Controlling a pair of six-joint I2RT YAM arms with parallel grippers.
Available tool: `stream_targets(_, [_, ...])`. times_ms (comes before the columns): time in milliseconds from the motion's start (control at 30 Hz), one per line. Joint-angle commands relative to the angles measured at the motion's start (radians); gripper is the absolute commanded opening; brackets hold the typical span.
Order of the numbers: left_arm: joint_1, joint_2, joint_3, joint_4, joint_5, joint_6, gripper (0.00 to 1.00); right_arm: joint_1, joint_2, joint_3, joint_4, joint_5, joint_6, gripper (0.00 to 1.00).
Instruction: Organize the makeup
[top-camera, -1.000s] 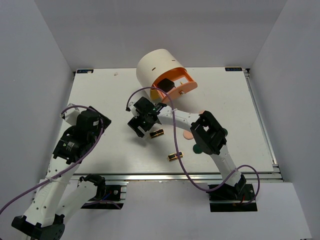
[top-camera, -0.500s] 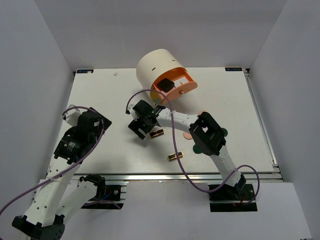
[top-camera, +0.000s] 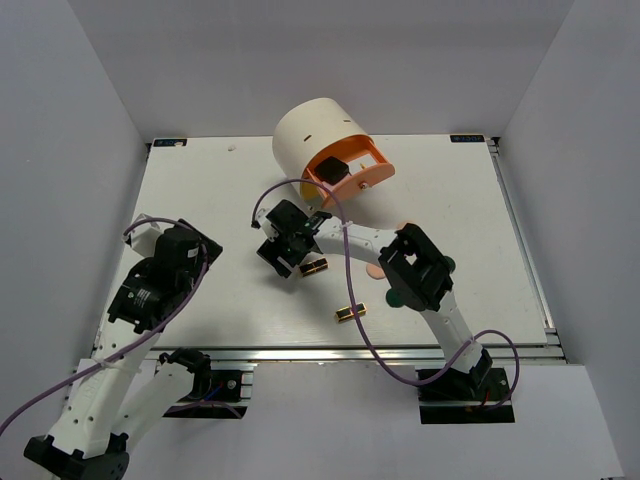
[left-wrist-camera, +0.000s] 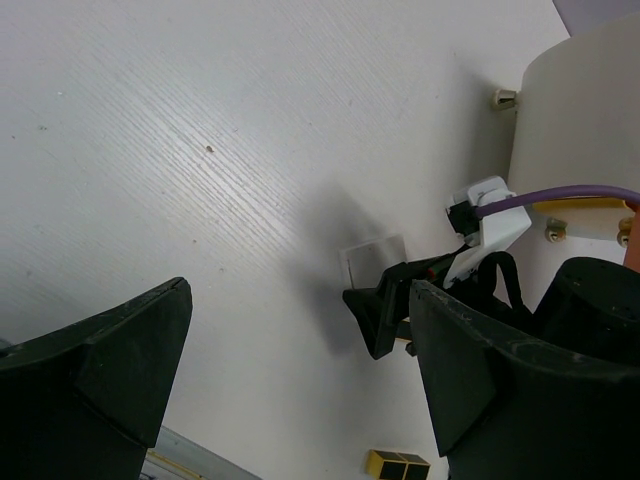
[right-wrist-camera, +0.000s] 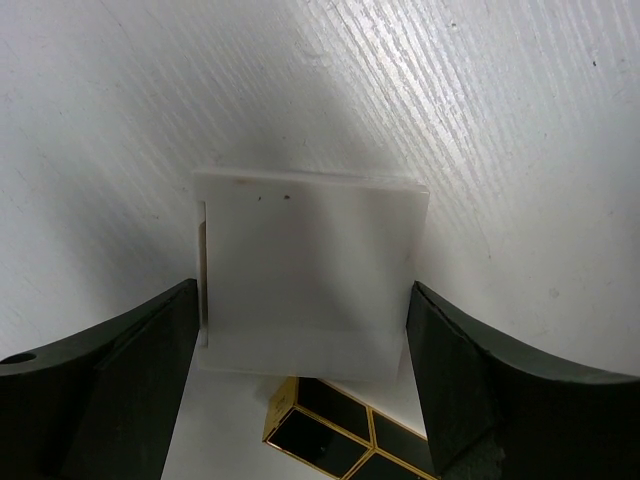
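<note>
My right gripper (top-camera: 280, 252) has closed and is low over the table's middle. Its fingers (right-wrist-camera: 120, 370) hold a thin white angled card (right-wrist-camera: 310, 265) that lies on the table, by its two side edges. A black-and-gold palette (right-wrist-camera: 340, 445) lies just right of the card, and shows from above (top-camera: 314, 266). A second palette (top-camera: 350, 313) lies nearer the front. A peach-pink disc (top-camera: 374, 268) and a dark green disc (top-camera: 396, 298) peek out from under the right arm. My left gripper (left-wrist-camera: 300, 380) is open and empty over the left of the table.
The big cream cylinder (top-camera: 315, 135) stands at the back middle with an orange drawer (top-camera: 352, 172) pulled open, a dark piece inside it. The right arm's purple cable (top-camera: 345, 270) loops over the table. White walls enclose the table.
My right gripper has shifted slightly down and settled around the white card. My left arm has drawn back a little toward the near edge.
</note>
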Motion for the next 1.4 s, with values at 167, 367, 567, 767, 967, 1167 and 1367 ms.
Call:
stream_targets(167, [-0.001, -0.002, -0.007, 0.01, -0.023, -0.002, 0.98, 0.002, -0.011, 0.007, -0.018, -0.041, -0.083, 0.19])
stream_targets(367, [-0.001, -0.014, -0.01, 0.015, -0.034, -0.001, 0.98, 0.0, -0.073, 0.11, -0.007, -0.069, -0.14, 0.0])
stream_targets(567, [-0.001, -0.053, -0.015, 0.003, -0.051, -0.008, 0.98, -0.014, -0.19, 0.101, -0.011, -0.179, -0.146, 0.0])
stream_targets(767, [0.001, -0.077, -0.021, 0.006, -0.068, 0.001, 0.98, -0.035, -0.363, 0.04, 0.08, -0.311, -0.215, 0.0])
stream_targets(967, [-0.001, -0.083, -0.041, 0.053, -0.046, 0.021, 0.98, -0.087, -0.495, 0.026, 0.156, -0.435, -0.197, 0.0])
stream_targets(1167, [-0.001, -0.1, -0.089, 0.139, 0.001, 0.053, 0.98, -0.204, -0.57, 0.063, 0.216, -0.396, -0.062, 0.0])
stream_targets(1367, [-0.001, -0.094, -0.115, 0.237, 0.053, 0.111, 0.98, -0.408, -0.609, 0.029, 0.22, -0.389, 0.005, 0.0])
